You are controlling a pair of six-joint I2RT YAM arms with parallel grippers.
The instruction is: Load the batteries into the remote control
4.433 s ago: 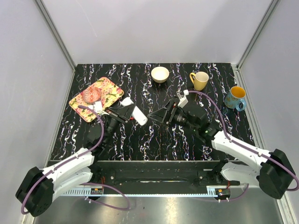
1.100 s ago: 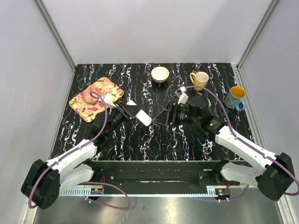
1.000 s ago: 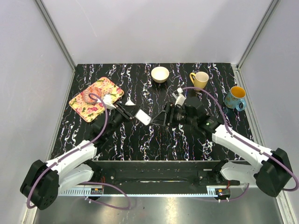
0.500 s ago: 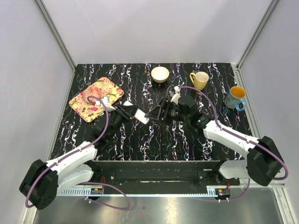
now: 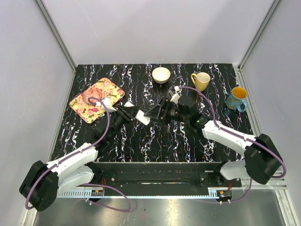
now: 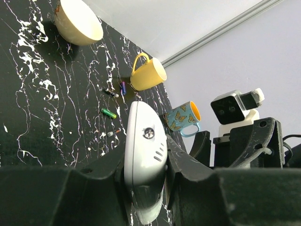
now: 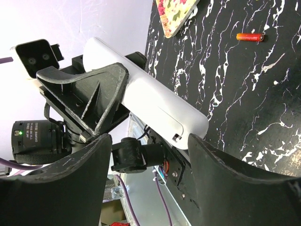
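Observation:
My left gripper point(image 5: 134, 115) is shut on the white remote control point(image 5: 142, 117) and holds it above the table's middle. In the left wrist view the remote point(image 6: 141, 162) sits edge-on between my fingers. My right gripper point(image 5: 156, 112) is open and faces the remote's free end. In the right wrist view the remote's plain back point(image 7: 146, 101) shows its battery-cover latch, and my fingers point(image 7: 225, 174) stand apart below it without touching. A green battery point(image 6: 108, 113) and a darker one point(image 6: 109, 92) lie on the table near the yellow mug.
A cream bowl point(image 5: 161, 75), a yellow mug point(image 5: 201, 81) and a blue butterfly mug point(image 5: 236, 98) stand along the back. A floral tray point(image 5: 89, 106) lies at the left. A small red-orange cylinder point(image 7: 249, 36) lies on the black marbled table point(image 5: 141, 141).
My right gripper has moved slightly left, still close to the remote's free end. My left gripper still holds the remote, raised and shifted a little to the right.

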